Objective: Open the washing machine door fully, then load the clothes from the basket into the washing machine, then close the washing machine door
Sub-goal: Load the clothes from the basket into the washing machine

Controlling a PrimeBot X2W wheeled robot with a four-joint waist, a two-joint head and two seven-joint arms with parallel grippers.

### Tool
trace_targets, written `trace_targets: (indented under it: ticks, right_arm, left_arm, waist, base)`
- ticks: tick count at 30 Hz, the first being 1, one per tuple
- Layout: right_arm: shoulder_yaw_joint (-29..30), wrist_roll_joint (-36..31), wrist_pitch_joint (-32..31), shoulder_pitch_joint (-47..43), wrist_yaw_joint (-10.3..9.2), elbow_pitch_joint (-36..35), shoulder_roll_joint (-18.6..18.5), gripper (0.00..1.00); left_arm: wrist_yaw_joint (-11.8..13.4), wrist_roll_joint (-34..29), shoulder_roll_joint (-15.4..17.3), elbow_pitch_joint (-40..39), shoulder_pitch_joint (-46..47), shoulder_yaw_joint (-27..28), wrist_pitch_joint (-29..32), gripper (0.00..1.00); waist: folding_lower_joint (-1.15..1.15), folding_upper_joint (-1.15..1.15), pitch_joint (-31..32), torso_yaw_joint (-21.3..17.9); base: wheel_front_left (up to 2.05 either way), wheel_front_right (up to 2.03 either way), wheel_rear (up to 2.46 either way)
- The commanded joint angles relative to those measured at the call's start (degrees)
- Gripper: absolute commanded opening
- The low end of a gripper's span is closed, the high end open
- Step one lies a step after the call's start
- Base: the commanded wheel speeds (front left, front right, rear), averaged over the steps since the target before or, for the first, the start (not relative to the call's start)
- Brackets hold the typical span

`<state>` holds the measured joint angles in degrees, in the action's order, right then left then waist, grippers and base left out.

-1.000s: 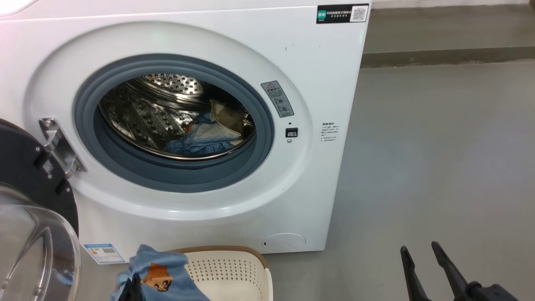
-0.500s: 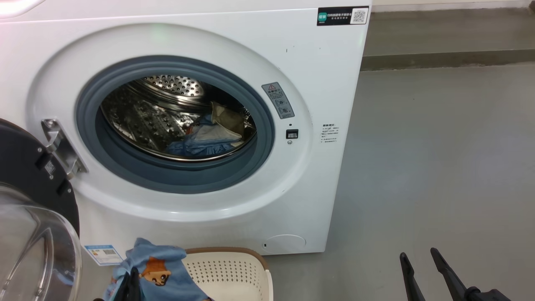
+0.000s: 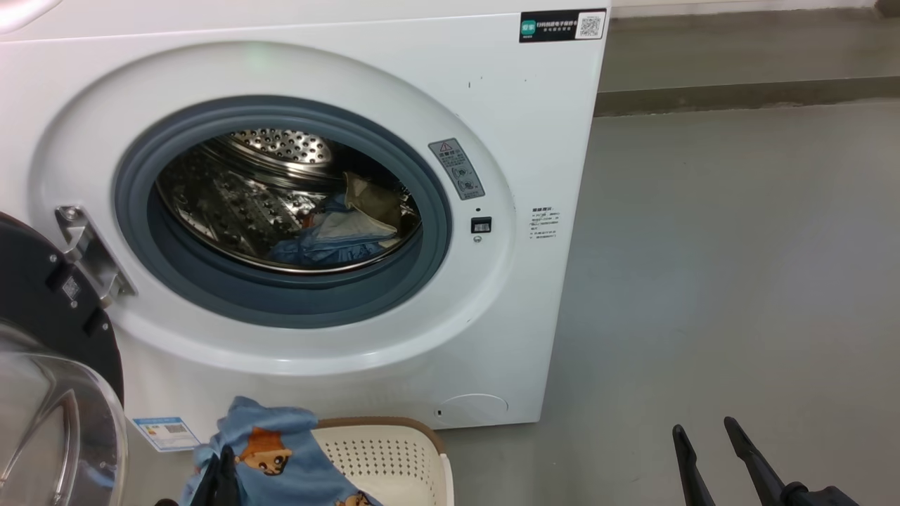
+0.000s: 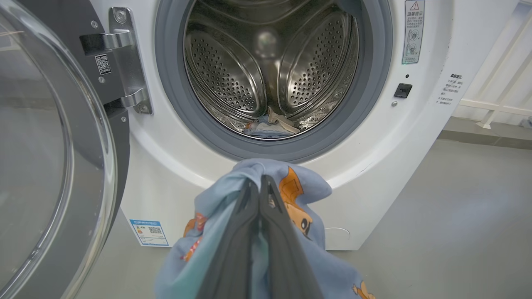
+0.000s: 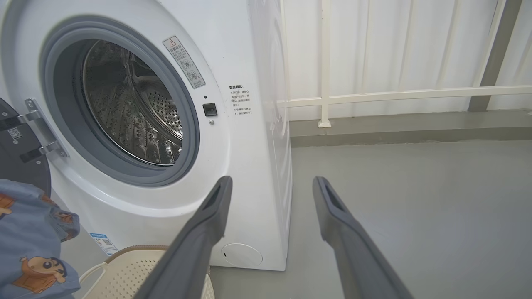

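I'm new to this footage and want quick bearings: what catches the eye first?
The washing machine dominates the head view, its steel drum gaping open with clothes already at the bottom. At lower left, the left gripper is shut on a light blue cartoon-print garment by the basket, beside the swung-open door.

Bright, even light, soft shadows, glints on the steel drum [image 4: 232, 70], wide-angle curvature at wrist-view edges

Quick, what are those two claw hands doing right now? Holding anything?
Left gripper: closed, pinching the light blue cartoon-print cloth.
Right gripper: open, holding nothing.
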<state>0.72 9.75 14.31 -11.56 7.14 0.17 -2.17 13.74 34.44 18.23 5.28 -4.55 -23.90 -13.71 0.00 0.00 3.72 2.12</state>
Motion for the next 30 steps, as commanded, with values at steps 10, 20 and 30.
trace_targets:
  ticks: [10, 20, 30]
  right_arm:
    - [-2.2, 0.0, 0.7, 2.2, 0.35, -1.7, -0.7, 1.0]
    - [-2.7, 0.9, 0.7, 2.3, 0.35, -2.5, -0.7, 1.0]
    - [-4.6, 2.8, 0.7, 3.2, 0.35, -4.3, -0.7, 1.0]
  left_arm:
    - [0.3, 0.7, 0.9, -1.4, 2.3, 2.6, -0.6, 0.0]
    - [-0.3, 3.1, 0.5, 0.5, 6.2, 6.6, -0.9, 0.0]
    - [-2.5, 5.6, 2.8, 4.1, 15.5, 11.3, -0.7, 0.0]
  waist:
    - [0.0, 0.0, -1.1, -2.2]
    - [0.0, 0.0, -3.6, -8.0]
    - [0.0, 0.0, -9.2, -13.9]
  base:
    - [0.0, 0.0, 0.0]
    - [0.0, 0.0, 0.0]
    - [0.0, 0.0, 0.0]
